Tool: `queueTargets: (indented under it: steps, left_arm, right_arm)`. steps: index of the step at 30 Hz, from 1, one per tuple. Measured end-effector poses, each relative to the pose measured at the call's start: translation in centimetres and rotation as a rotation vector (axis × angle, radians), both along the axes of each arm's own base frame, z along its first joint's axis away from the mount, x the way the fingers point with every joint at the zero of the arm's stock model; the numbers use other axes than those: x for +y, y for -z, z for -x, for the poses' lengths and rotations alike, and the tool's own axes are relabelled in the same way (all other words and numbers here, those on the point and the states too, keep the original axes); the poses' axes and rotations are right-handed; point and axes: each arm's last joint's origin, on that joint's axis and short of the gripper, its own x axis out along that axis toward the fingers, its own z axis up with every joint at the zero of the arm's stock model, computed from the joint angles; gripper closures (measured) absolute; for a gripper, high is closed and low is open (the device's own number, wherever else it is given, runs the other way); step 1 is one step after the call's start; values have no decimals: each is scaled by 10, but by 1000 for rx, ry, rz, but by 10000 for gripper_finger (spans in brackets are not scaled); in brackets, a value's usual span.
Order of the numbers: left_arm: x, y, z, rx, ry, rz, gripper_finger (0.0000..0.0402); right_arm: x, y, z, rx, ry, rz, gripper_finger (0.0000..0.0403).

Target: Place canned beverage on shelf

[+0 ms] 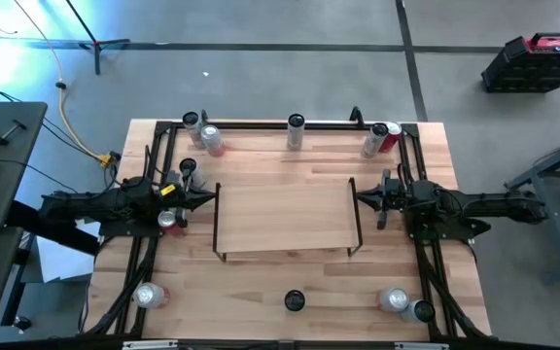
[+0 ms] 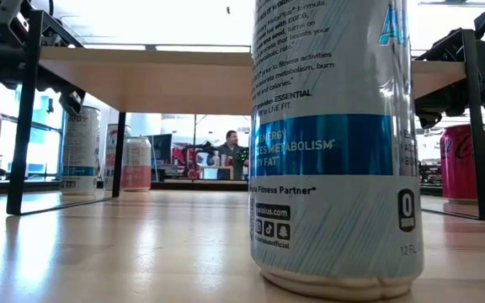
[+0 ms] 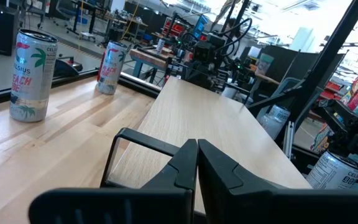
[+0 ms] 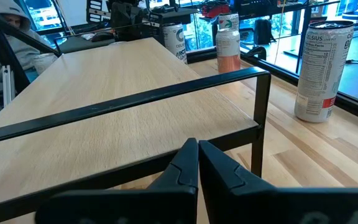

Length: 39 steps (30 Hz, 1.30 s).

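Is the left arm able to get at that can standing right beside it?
Probably yes. The left gripper, shut and empty, sits at the shelf's left end; the can stands just beside it, with nothing between them. It would have to open first.

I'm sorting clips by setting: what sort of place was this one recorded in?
Probably a robotics lab or workshop, not a home. A wooden table edged with black rails carries two robot arms, with a small shelf and drink cans between them. Beyond it are cluttered workbenches with equipment, and a person sits far back.
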Motion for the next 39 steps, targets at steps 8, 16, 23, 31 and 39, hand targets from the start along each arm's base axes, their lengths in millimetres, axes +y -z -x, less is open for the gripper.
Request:
queueTargets:
  steps: [8, 16, 23, 31, 39]
  left_arm:
    - [0, 0, 0, 0, 0, 0, 396]
    - [0, 0, 0, 0, 0, 0, 396]
    - [0, 0, 0, -4, 0, 9, 396]
    - [-2, -26, 4, -285, 62, 61, 396]
    - [-16, -70, 28, -761, 409, -90, 396]
  right_arm:
    - [0, 0, 0, 0, 0, 0, 403]
    - [0, 0, 0, 0, 0, 0, 403]
    - [0, 0, 0, 0, 1, 0, 403]
    - [0, 0, 0, 0, 0, 0, 403]
    - [0, 0, 0, 0, 1, 0, 403]
